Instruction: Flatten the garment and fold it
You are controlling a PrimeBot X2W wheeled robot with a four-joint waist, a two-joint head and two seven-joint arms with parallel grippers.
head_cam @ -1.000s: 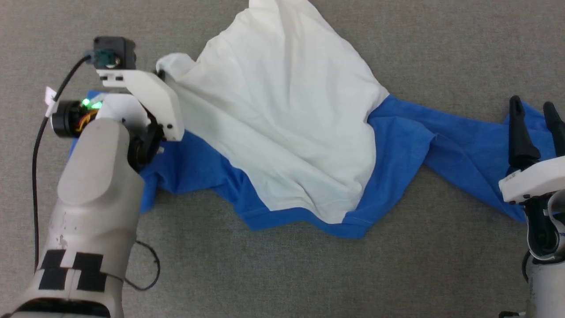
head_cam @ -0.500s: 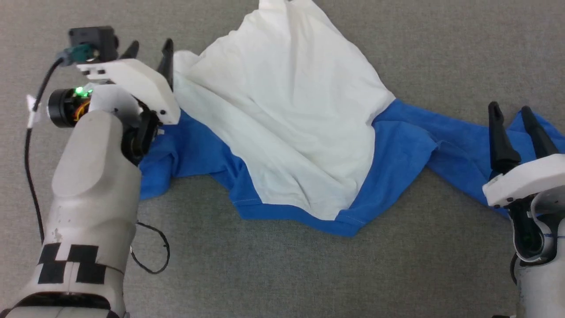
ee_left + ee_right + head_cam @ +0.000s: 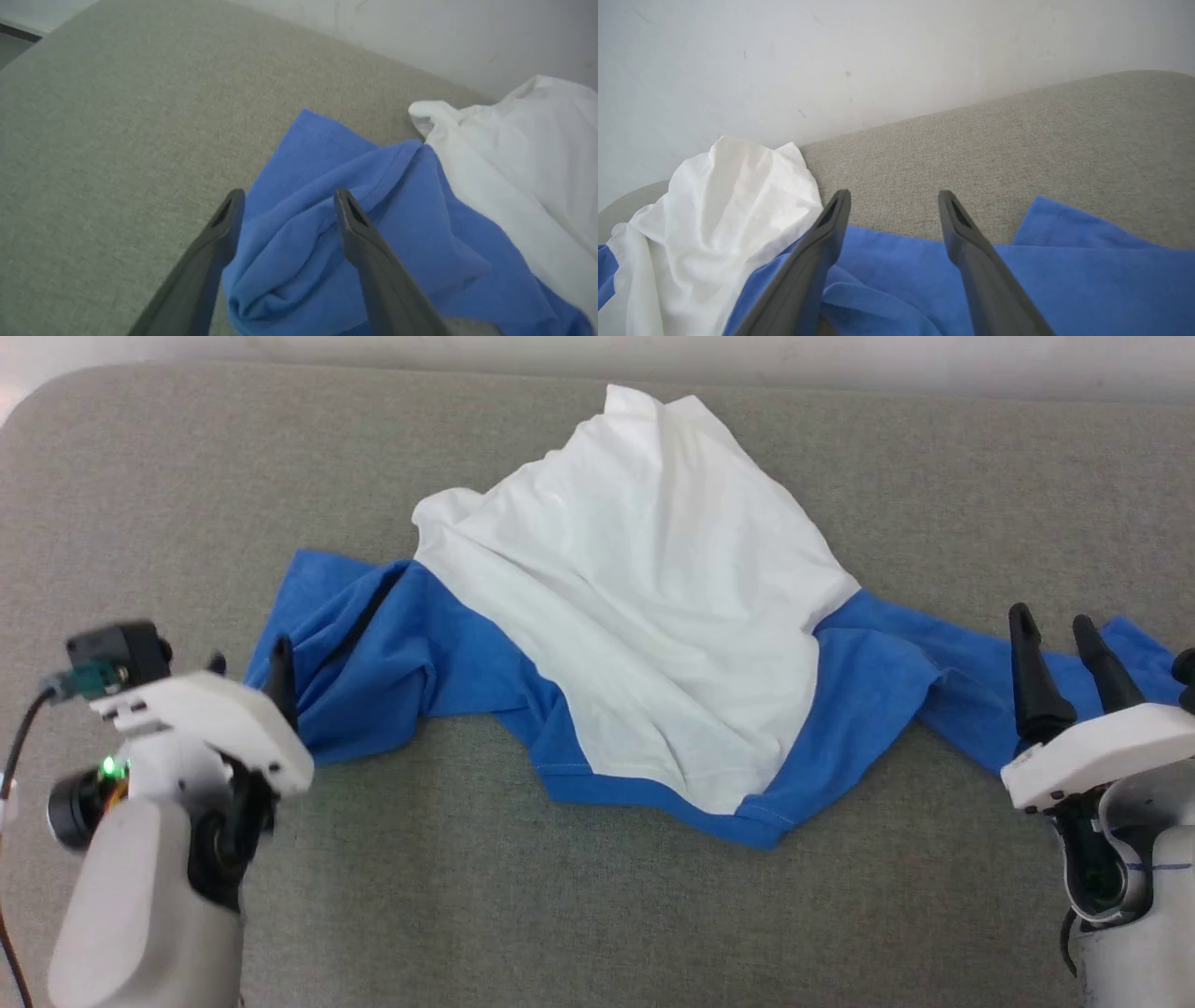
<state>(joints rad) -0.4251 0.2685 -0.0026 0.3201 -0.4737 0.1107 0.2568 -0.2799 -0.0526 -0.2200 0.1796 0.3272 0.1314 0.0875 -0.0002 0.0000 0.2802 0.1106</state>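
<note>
The raglan shirt (image 3: 644,616) is lying crumpled on the grey padded surface (image 3: 560,915), sleeves trailing to both sides, in no container. My left gripper (image 3: 248,663) is hanging wide open and empty at the bunched left sleeve (image 3: 364,653). My right gripper (image 3: 1052,621) is gaping empty over the right sleeve (image 3: 962,663). I'm worrying that pinching several bunched layers together would be dragging the white body askew rather than flattening it.

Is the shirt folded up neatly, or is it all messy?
Messy, not folded: the garment lies wrinkled, its white body rumpled in the middle and its blue sleeves bunched out to each side.
</note>
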